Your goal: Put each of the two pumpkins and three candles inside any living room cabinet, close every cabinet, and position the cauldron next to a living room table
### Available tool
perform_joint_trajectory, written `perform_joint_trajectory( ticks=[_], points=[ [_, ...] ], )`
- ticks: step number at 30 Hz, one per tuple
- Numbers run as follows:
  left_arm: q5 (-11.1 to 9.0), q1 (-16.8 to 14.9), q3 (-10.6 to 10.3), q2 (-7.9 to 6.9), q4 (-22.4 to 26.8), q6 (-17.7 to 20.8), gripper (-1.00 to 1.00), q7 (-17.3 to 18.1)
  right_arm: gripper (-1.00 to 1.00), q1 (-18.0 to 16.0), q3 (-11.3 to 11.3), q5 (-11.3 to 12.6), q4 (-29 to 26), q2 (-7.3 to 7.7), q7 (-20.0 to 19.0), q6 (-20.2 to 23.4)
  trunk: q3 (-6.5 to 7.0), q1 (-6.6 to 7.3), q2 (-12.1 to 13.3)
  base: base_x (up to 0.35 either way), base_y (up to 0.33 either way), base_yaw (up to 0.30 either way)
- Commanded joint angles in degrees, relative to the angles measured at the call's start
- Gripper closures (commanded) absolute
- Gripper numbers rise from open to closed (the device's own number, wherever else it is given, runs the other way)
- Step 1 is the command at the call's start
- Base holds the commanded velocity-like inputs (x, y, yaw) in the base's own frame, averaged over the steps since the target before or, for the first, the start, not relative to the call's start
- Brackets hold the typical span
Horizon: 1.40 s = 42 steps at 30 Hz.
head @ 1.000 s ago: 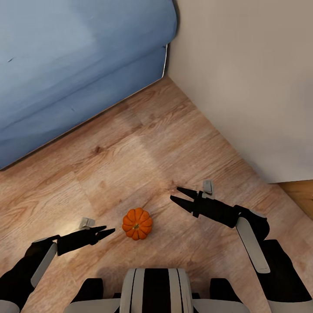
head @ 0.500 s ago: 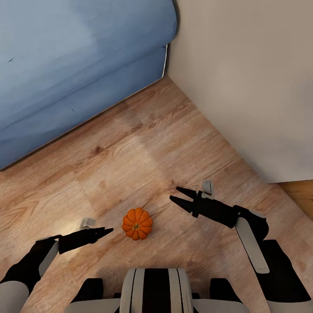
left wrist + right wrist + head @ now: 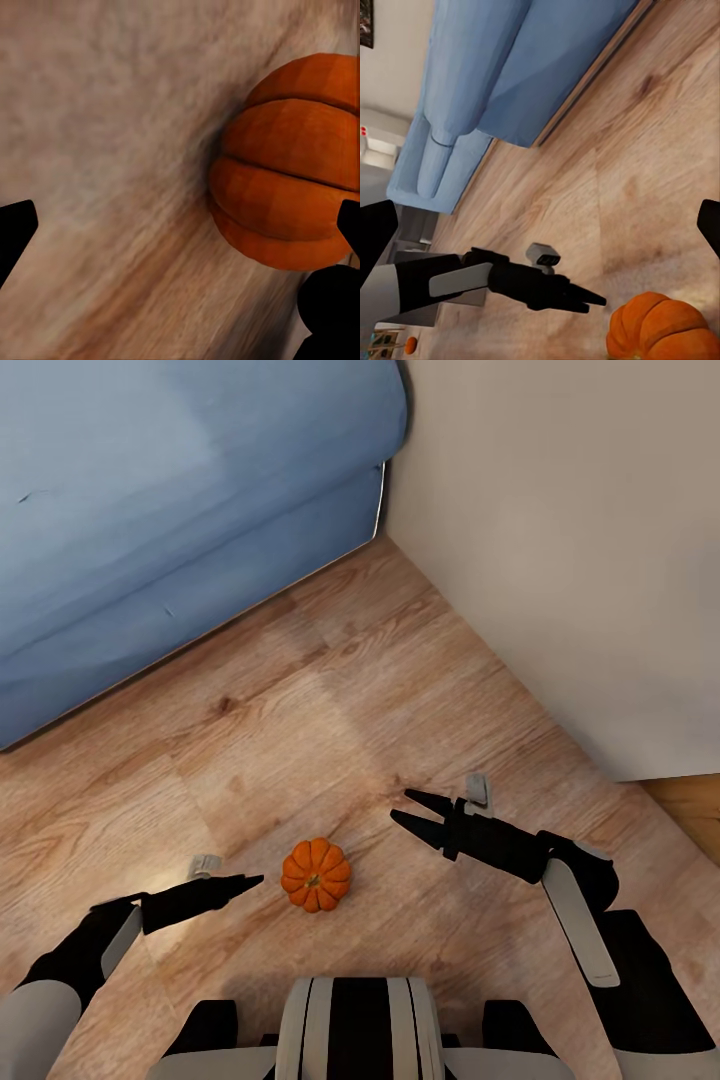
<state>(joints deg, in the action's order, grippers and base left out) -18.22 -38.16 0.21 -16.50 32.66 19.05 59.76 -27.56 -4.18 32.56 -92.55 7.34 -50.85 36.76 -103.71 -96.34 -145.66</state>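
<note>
A small orange pumpkin (image 3: 316,874) is sitting on the wood plank floor (image 3: 330,690) directly ahead of the robot's trunk, between its two arms, with a blue sofa (image 3: 170,510) standing well beyond it and a pale wall (image 3: 560,540) rising to the right. The left gripper (image 3: 250,881) is hanging low and nearly level just beside the pumpkin, its tips pointing toward the pumpkin's left flank across a narrow strip of bare floor; it is not touching. In the head view its fingers are reading as one thin dark wedge, but in the left wrist view the two dark fingertips (image 3: 16,229) are sitting at opposite edges of the frame, so the jaws are standing spread, with the pumpkin (image 3: 292,161) lying off toward one finger rather than centred between them. The right gripper (image 3: 413,809) is hovering farther off, ahead of the pumpkin and to its right, jaws spread in a clear fork and holding nothing. The right wrist view is taking in the left gripper (image 3: 581,300), the pumpkin (image 3: 664,330) just beside its tip and the sofa (image 3: 510,75). The left arm appears the nearer of the two, and the coming reach seems to be turning on shifting it sideways until the pumpkin is lying squarely between the fingers. The pumpkin is round, so no grasp axis is standing out.
</note>
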Motion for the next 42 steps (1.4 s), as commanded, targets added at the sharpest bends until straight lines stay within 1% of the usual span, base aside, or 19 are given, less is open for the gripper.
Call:
perform_joint_trajectory(
  ticks=[1,4,7,11,14,24,36,42],
  points=[
    [0.0,-0.1,0.0,0.07,0.0,0.0,-1.00,0.0,-1.00,0.0,0.0,0.0,0.0,-0.01,0.0,0.0,0.00,0.00,0.0,0.000,0.000,0.000],
    [0.0,-0.3,0.0,0.22,-0.1,0.1,-1.00,1.0,-1.00,0.0,0.0,0.0,0.0,-0.03,-0.1,0.0,0.00,0.00,0.0,0.000,0.000,0.000],
    [0.0,-0.6,0.0,0.15,-0.7,0.2,-1.00,4.4,-1.00,0.0,0.0,0.0,0.0,-0.04,-0.1,0.0,0.00,0.00,0.0,0.000,0.000,0.000],
    [0.1,-1.4,0.0,-0.01,-2.6,0.0,-1.00,6.9,-1.00,0.1,0.0,0.0,0.0,0.00,-0.1,-0.1,0.00,0.00,0.0,0.000,0.000,0.000],
    [0.1,-1.6,0.0,-0.16,-3.3,-0.1,-1.00,8.0,-1.00,0.1,0.0,0.0,0.0,-0.02,-0.1,-0.1,0.00,0.00,0.0,0.000,0.000,0.000],
    [0.2,-2.3,0.0,-0.33,-5.4,-0.1,-1.00,8.7,-1.00,0.1,0.0,0.0,0.0,0.13,-0.1,-0.1,0.00,0.00,0.0,0.000,0.000,-0.005],
    [0.2,-3.5,0.1,-0.38,-8.4,-0.2,-1.00,8.0,-1.00,0.1,0.2,0.0,0.0,0.30,-0.2,0.0,0.00,0.00,0.0,0.000,0.000,-0.221],
    [0.3,-3.7,0.1,-0.43,-9.0,-0.4,-1.00,7.9,-1.00,0.2,0.4,0.0,0.0,0.30,-0.2,-0.1,0.00,0.00,0.0,0.000,0.000,-0.076]
  ],
)
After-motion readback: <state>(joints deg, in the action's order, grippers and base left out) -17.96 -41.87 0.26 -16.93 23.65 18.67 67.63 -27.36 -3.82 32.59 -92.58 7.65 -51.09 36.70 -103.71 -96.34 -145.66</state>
